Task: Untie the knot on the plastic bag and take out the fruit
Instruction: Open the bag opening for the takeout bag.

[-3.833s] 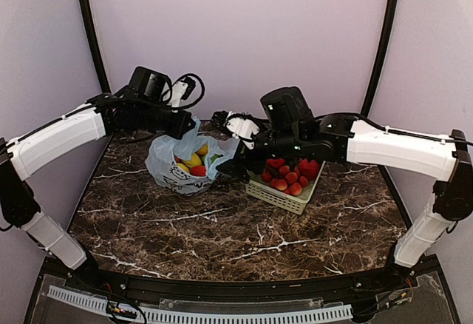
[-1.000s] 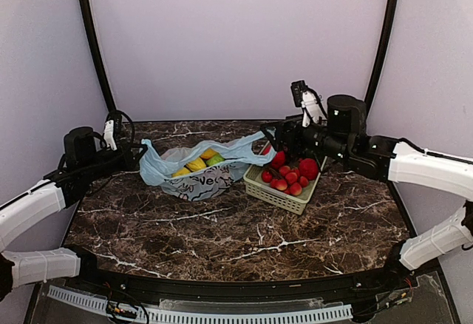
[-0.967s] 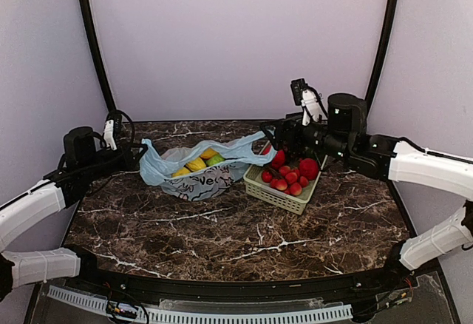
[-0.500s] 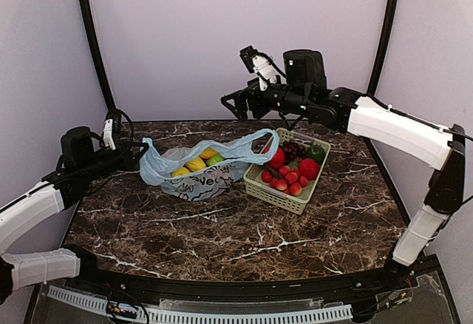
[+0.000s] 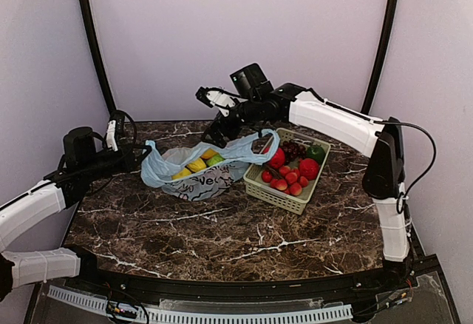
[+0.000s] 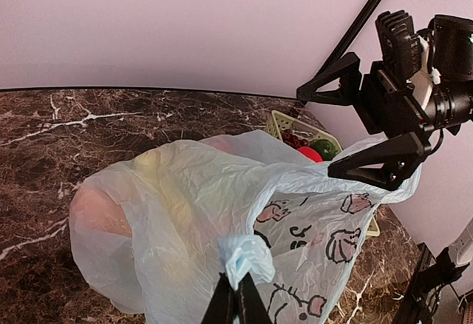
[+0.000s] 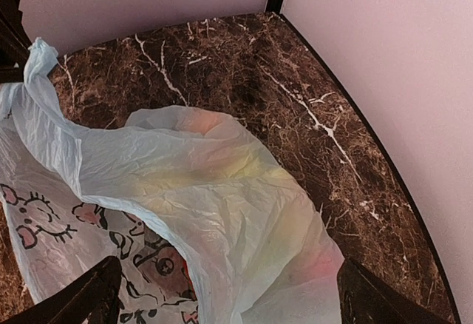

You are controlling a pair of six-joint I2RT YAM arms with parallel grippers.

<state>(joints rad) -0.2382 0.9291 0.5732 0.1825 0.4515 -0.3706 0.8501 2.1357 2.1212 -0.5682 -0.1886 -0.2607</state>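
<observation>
The light blue plastic bag [image 5: 198, 177] lies open on the marble table, its handle loops apart; no knot is in view. My left gripper [image 5: 140, 154] is shut on the bunched left handle [image 6: 248, 259] and holds it up; its jaws [image 6: 236, 303] pinch the film. The right handle [image 5: 267, 143] droops onto the basket. Fruit shows in the bag's mouth: yellow pieces [image 5: 194, 164] and a green one [image 5: 215, 159]. My right gripper [image 5: 222, 130] hangs open just above the bag's far side, its fingers [image 7: 89, 298] spread wide over the film [image 7: 214, 191], holding nothing.
A pale green lattice basket [image 5: 279, 197] stands right of the bag, touching it, with strawberries, grapes, red fruits and a dark green one. The back wall is close behind the right gripper. A black frame post [image 5: 94, 50] rises at the back left.
My right gripper moved away from the right handle, rose, swung left and came down over the bag with open jaws. The handle stayed over the basket. The left gripper kept its hold.
</observation>
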